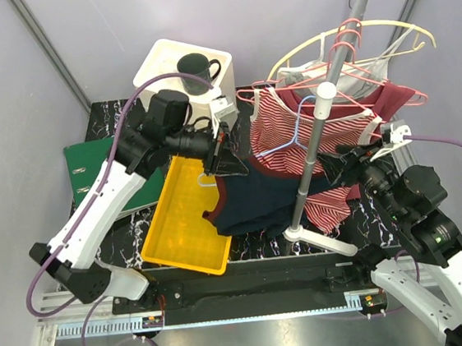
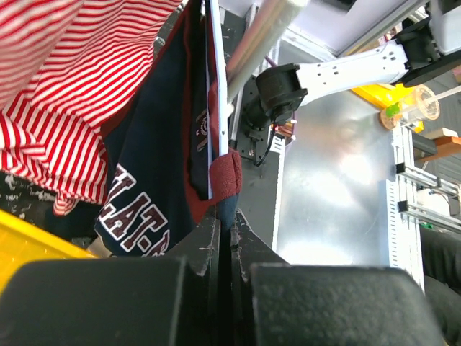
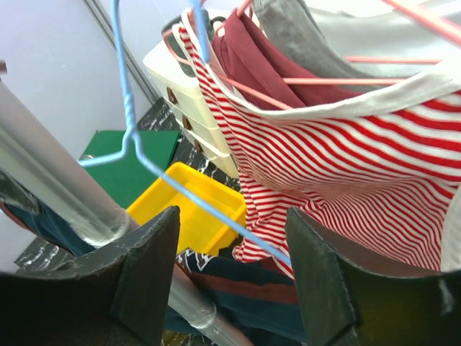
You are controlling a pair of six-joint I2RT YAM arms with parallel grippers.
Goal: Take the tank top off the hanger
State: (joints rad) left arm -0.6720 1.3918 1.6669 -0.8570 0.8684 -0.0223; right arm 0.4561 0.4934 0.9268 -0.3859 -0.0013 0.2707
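The navy tank top (image 1: pixel 258 196) with maroon trim and lettering hangs low beside the rack pole, its left part draped toward the yellow tray. My left gripper (image 1: pixel 221 153) is shut on its maroon-edged strap; in the left wrist view the cloth (image 2: pixel 155 166) runs down into the closed gripper (image 2: pixel 230 225). The light blue wire hanger (image 1: pixel 293 137) is off the rack. My right gripper (image 1: pixel 343 165) is open, and the hanger wire (image 3: pixel 166 180) passes between the spread gripper (image 3: pixel 230 238) untouched. Navy cloth (image 3: pixel 266 288) lies below.
A slanted metal rack pole (image 1: pixel 317 131) carries a red-striped garment (image 1: pixel 308 123) and pink and cream hangers (image 1: pixel 349 41). A yellow tray (image 1: pixel 182 219), green binder (image 1: pixel 90 167) and white box (image 1: pixel 162 64) with a black mug (image 1: pixel 197 67) stand to the left.
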